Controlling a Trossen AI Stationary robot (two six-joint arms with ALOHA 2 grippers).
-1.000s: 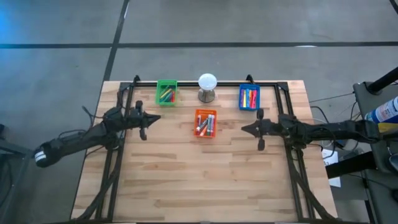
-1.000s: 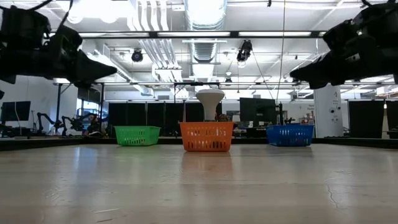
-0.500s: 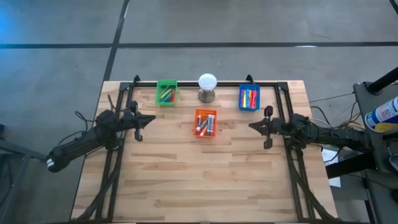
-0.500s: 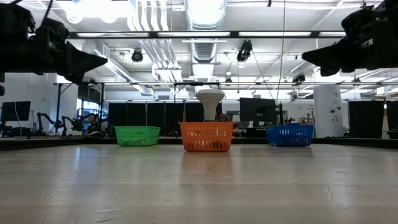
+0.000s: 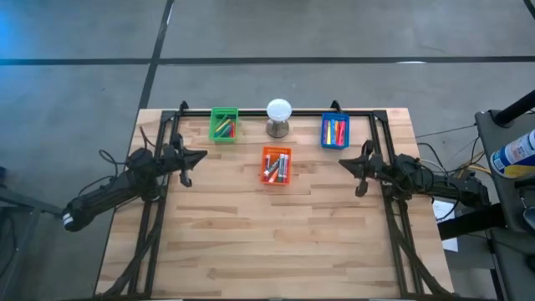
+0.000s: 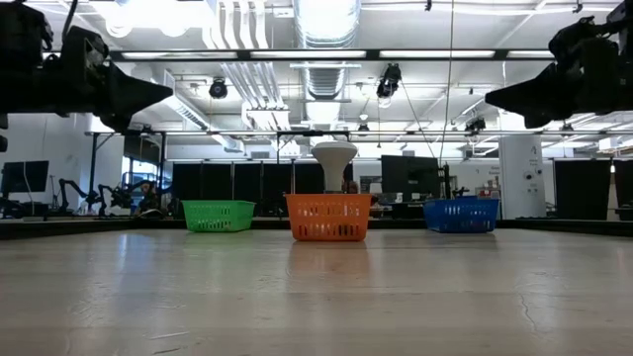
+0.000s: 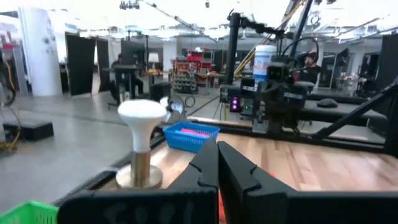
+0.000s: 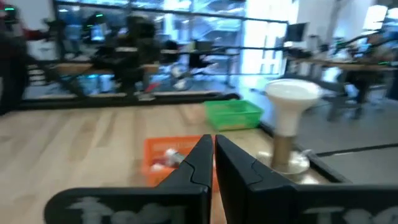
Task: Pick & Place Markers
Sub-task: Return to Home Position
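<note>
The markers lie in three small bins along the table's far side: a green bin [image 5: 223, 125], an orange bin [image 5: 276, 165] and a blue bin [image 5: 334, 131]. My left gripper [image 5: 203, 155] hovers shut and empty, high over the table's left side, pointing level toward the orange bin. My right gripper [image 5: 342, 164] hovers shut and empty over the right side, pointing level back toward the same bin. In the low view both grippers [image 6: 170, 93] [image 6: 489, 97] hang well above the tabletop. The wrist views show each pair of fingertips [image 7: 217, 149] [image 8: 213, 142] closed together with nothing between them.
A white ball on a grey stand [image 5: 278, 117] sits between the green and blue bins at the far edge. A black frame [image 5: 251, 112] runs along the table's far edge and down both sides. The wooden tabletop [image 5: 267, 234] spreads out in front of the bins.
My right gripper has drawn back toward the table's right edge and risen, tipping up to level. My left gripper has tipped up a little while its arm folded back toward the left edge. Both stayed shut. The bins and markers have not moved.
</note>
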